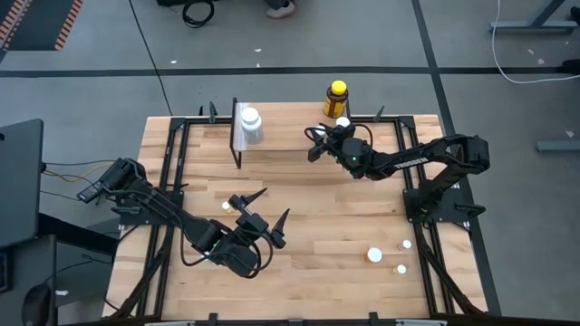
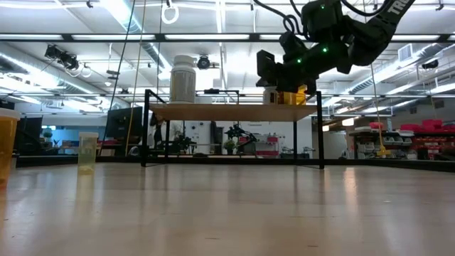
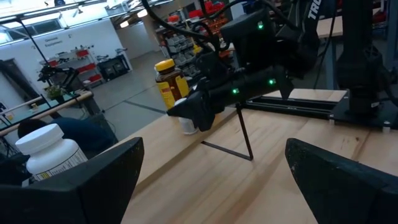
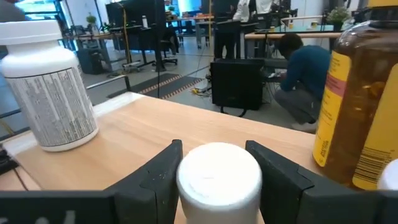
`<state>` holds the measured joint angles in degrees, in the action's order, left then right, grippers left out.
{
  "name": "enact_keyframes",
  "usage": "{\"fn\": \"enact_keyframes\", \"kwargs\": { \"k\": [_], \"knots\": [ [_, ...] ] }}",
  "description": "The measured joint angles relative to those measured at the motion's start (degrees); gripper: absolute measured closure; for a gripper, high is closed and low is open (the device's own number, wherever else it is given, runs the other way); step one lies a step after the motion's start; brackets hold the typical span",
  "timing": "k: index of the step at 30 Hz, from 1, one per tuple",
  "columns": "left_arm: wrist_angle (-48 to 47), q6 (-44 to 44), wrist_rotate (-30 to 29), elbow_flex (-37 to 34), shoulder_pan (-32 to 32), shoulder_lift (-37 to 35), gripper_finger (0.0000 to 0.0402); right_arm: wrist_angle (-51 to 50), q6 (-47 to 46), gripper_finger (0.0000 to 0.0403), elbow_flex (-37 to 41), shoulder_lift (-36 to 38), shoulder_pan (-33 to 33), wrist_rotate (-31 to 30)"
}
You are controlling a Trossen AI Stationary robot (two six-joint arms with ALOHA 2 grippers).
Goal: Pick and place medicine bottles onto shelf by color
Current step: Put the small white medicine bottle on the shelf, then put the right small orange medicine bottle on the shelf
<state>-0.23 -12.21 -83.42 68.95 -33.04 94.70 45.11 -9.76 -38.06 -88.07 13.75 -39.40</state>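
Nearest the table's front edge, the left gripper (image 1: 265, 217) hovers over bare wood with its two dark fingers spread wide and nothing between them. Off to the right side of the wooden tabletop (image 1: 335, 208) stand a few small white-capped bottles (image 1: 374, 256), well apart from both arms; in the low view two translucent orange bottles (image 2: 87, 151) show on the table. Farther back, the right gripper (image 4: 212, 168) reaches over the small raised light-wood shelf on thin black legs (image 2: 234, 112), its fingers standing partly apart on either side of a small round white-capped bottle (image 4: 218, 176), close against the cap; whether they press it cannot be told for certain. Just beside that bottle on the plank stands the larger dark amber bottle with a yellow cap (image 1: 336, 98). At the shelf's other end sits the larger white bottle with a printed label (image 1: 250, 125). Beyond the table a person in a blue top (image 4: 303, 65) crouches
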Motion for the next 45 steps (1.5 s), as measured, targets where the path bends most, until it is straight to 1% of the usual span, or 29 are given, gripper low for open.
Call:
{"fn": "enact_keyframes", "kwargs": {
  "k": [12,17,21,29,33,41,45],
  "knots": [
    [0.0,0.0,0.0,0.0,0.0,0.0,0.0002,-0.2,1.1,0.0222,0.1,0.0,0.0,1.6],
    [0.0,0.0,0.0,0.0,0.0,0.0,0.0002,3.1,5.7,0.0217,0.2,-0.1,-0.2,1.5],
    [0.0,0.0,0.0,0.0,0.0,0.0,0.0002,5.1,8.8,0.0204,0.2,-0.1,-0.7,1.6],
    [0.0,0.0,0.0,0.0,0.0,0.0,0.0002,7.6,12.8,0.0156,0.2,-0.1,-1.9,1.5],
    [0.0,0.0,0.0,0.0,0.0,0.0,0.0002,10.4,16.1,0.0137,0.1,-0.1,-2.8,1.5],
    [0.0,0.0,0.0,0.0,0.0,0.0,0.0002,19.1,27.2,0.0127,0.1,-0.1,-6.7,0.5],
    [0.0,-0.1,0.0,0.0,0.0,0.0,0.0002,19.6,30.6,0.0127,0.1,0.0,-10.4,0.0]
  ]
}}
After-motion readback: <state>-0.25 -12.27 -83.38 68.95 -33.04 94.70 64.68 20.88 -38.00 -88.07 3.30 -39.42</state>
